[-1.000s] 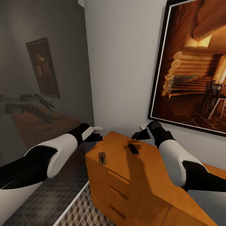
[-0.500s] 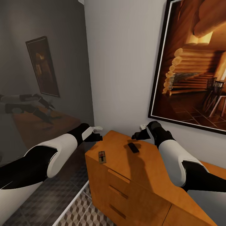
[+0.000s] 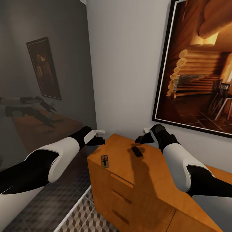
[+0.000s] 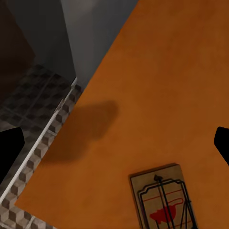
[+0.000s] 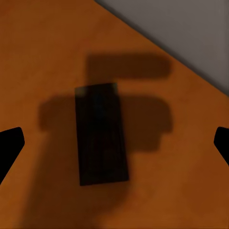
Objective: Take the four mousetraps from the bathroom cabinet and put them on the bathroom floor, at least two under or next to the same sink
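Observation:
Two mousetraps lie on the flat top of the orange-brown cabinet. One mousetrap, light wood with a wire bar and a red print, rests near the top's left front corner. The other mousetrap shows a plain dark face and sits farther back in shadow. My left gripper hovers open above the cabinet's left corner, beside the light trap. Over the dark trap my right gripper hangs open, the trap between its spread fingertips. The cube-patterned bathroom floor lies below the cabinet's left end.
The cabinet stands against a pale wall with a large framed cabin picture above it. To the left a dark reflective panel mirrors my arms, with a white strip at its foot on the floor. Drawers with bar handles face me.

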You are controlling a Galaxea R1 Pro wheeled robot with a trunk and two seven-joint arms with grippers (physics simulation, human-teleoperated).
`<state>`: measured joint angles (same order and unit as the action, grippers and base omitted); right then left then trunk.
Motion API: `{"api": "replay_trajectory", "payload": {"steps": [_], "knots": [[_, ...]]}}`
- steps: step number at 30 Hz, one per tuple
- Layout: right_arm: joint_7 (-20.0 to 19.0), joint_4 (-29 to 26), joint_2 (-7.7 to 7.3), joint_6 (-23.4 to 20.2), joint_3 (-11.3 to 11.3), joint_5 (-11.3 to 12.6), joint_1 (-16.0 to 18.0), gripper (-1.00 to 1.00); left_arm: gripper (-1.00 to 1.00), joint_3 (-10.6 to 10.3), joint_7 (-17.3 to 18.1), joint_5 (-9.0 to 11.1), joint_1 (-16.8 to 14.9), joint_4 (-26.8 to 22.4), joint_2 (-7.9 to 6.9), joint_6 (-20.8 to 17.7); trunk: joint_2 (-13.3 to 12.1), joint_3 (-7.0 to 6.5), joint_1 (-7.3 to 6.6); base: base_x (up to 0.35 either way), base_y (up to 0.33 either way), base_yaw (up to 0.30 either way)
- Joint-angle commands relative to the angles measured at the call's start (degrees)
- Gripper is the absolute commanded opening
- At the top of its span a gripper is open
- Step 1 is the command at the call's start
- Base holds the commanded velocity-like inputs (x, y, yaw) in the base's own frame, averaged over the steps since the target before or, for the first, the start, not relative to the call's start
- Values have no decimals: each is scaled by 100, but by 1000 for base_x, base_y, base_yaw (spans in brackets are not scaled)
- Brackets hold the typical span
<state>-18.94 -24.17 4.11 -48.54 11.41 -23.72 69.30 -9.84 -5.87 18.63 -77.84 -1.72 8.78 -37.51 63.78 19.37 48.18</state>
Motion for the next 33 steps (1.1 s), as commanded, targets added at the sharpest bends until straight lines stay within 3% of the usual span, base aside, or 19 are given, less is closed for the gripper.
{"api": "replay_trajectory", "payload": {"steps": [1,11,23,33], "knots": [[-40,-8,7,-25,41,-61,4,100,100,-35,-37,62,-2,-10,0,-29,5,7,0,0,0,0],[-44,-2,5,-28,43,-45,4,100,100,-35,-37,69,-3,-5,0,-28,5,7,0,0,0,0],[-40,169,2,12,58,-37,4,100,100,-35,-37,69,-1,-4,0,-28,486,223,264,0,0,0],[-40,199,2,19,61,-36,4,100,100,-35,-37,63,-3,-7,0,-21,486,223,264,0,0,0]]}}
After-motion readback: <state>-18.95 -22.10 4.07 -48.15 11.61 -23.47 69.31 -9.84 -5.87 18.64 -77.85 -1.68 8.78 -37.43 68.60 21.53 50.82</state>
